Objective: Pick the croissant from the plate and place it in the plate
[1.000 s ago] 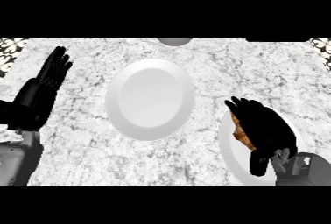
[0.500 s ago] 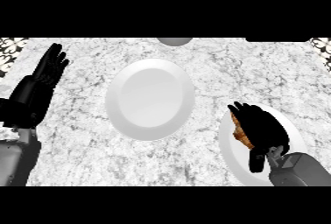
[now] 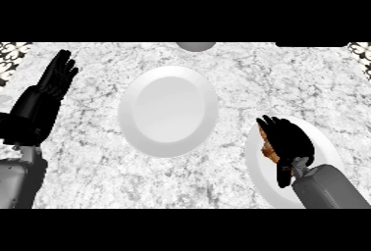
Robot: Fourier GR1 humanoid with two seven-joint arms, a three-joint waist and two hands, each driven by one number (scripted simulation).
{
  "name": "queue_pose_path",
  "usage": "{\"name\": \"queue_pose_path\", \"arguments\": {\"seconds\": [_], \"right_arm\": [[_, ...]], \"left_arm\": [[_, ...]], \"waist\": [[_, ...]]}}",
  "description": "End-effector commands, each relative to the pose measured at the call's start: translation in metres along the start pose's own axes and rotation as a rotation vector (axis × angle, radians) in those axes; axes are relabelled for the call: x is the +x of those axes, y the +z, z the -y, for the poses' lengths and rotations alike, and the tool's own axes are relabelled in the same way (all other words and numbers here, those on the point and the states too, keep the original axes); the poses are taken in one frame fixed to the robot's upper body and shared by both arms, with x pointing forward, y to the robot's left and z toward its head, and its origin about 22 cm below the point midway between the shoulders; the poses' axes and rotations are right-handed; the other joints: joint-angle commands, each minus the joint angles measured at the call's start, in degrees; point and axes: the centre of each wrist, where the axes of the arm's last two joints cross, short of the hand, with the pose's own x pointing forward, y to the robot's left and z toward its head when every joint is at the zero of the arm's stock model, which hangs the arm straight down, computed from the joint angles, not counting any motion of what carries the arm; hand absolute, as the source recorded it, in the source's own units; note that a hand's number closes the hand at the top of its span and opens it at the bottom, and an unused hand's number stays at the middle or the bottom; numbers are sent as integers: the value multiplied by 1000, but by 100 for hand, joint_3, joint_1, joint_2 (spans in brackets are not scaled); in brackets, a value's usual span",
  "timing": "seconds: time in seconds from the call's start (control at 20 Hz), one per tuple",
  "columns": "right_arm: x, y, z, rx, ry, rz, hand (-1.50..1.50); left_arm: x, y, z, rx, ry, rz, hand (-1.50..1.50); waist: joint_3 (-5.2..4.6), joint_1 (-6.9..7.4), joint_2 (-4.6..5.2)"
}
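Note:
A brown croissant [image 3: 269,148] lies on the white plate [image 3: 323,147] at the lower right, mostly hidden beneath my right hand [image 3: 290,143]. That hand lies over the croissant with its fingers bent down onto it; only the croissant's left edge shows. A second, bare white plate [image 3: 168,111] sits in the middle of the marble counter. My left hand [image 3: 45,93] rests open at the left edge, fingers pointing up.
A grey round object [image 3: 196,46] shows partly at the counter's far edge, above the middle plate. Patterned surfaces [image 3: 13,54] appear at the far corners. Marble counter lies between the two plates.
My right hand has stayed about where it was over the croissant, covering about as much of it. The left hand has drifted slightly.

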Motion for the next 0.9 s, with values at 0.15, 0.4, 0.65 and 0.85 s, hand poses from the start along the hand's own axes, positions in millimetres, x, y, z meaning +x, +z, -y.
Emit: {"name": "queue_pose_path", "arguments": {"seconds": [0.15, 0.4, 0.65, 0.85], "right_arm": [[2, -15, -16, -198, -17, 118, 150], [5, 4, -36, -307, -52, -28, 150], [-43, 22, -75, -172, -339, -594, 150], [-10, 71, -78, -323, -399, -710, 150]], "left_arm": [[-3, 9, -8, 5, 11, -12, 0], [-14, 8, -5, 12, -3, -13, 0], [-18, 19, -26, 118, -24, -66, 0], [-15, 23, -29, 96, -34, -44, 0]], "waist": [[5, 45, 5], [-1, -81, -15], [-15, -875, -211], [-28, -586, -168]]}}
